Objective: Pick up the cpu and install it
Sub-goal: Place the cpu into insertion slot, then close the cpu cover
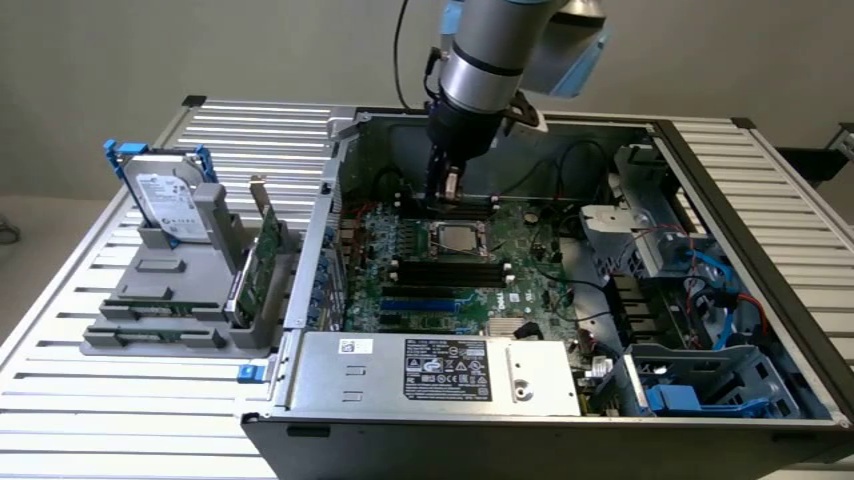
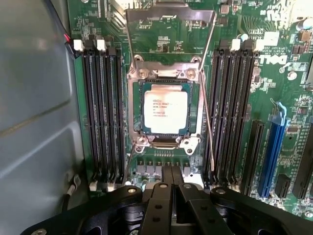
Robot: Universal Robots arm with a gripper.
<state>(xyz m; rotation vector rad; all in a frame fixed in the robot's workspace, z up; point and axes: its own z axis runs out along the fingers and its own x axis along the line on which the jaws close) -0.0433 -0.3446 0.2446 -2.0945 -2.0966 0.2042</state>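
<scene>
We see the cpu (image 2: 165, 112) lying flat in its socket near the middle of the motherboard (image 2: 274, 73), between the two banks of black memory slots (image 2: 101, 112). The socket's metal cover plate (image 2: 171, 29) stands swung open beyond it, and the thin wire lever (image 2: 206, 122) runs loose along one side. The gripper (image 2: 171, 177) hangs just off the socket's near edge with its fingers pressed together and nothing between them. In the exterior view it sits low inside the computer case (image 1: 400, 410), close above the board.

We judge the chip to be light, stiff and thin. Its smooth metal top is likely to be slippery, and the contacts under it are easily damaged. The safe hold would be two opposite sides of the blue-green rim, kept level. The socket frame leaves little of that rim exposed.
</scene>
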